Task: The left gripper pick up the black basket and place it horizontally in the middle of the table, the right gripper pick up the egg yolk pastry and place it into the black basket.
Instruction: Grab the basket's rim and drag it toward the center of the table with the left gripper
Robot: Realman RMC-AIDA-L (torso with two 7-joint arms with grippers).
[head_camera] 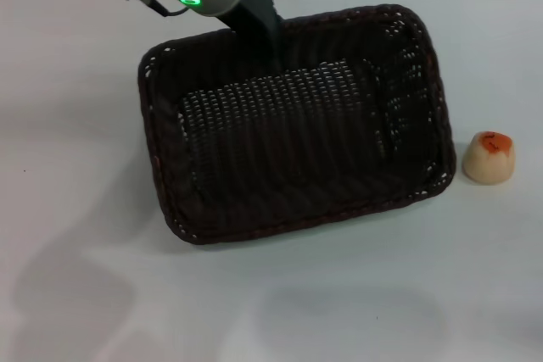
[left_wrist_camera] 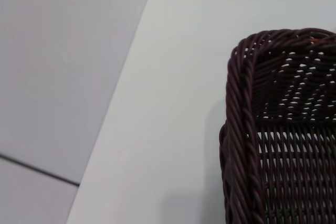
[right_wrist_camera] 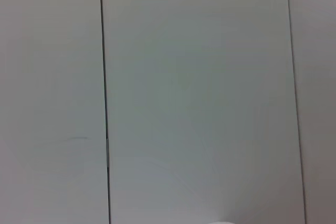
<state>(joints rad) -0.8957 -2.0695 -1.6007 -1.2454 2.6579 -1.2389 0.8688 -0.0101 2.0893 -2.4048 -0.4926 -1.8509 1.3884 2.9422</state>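
The black basket [head_camera: 297, 125] lies open side up in the middle of the white table [head_camera: 76, 125], turned a little askew. My left gripper [head_camera: 270, 50] comes down from the top of the head view, under the green ring light, and is clamped on the basket's far rim. One corner of the basket [left_wrist_camera: 278, 129] fills the right side of the left wrist view. The egg yolk pastry [head_camera: 489, 157] sits on the table just to the right of the basket, apart from it. My right gripper is out of view. The basket holds nothing.
The right wrist view shows only pale wall panels with dark seams [right_wrist_camera: 104, 77]. A light wall [left_wrist_camera: 52, 77] runs behind the table's far edge.
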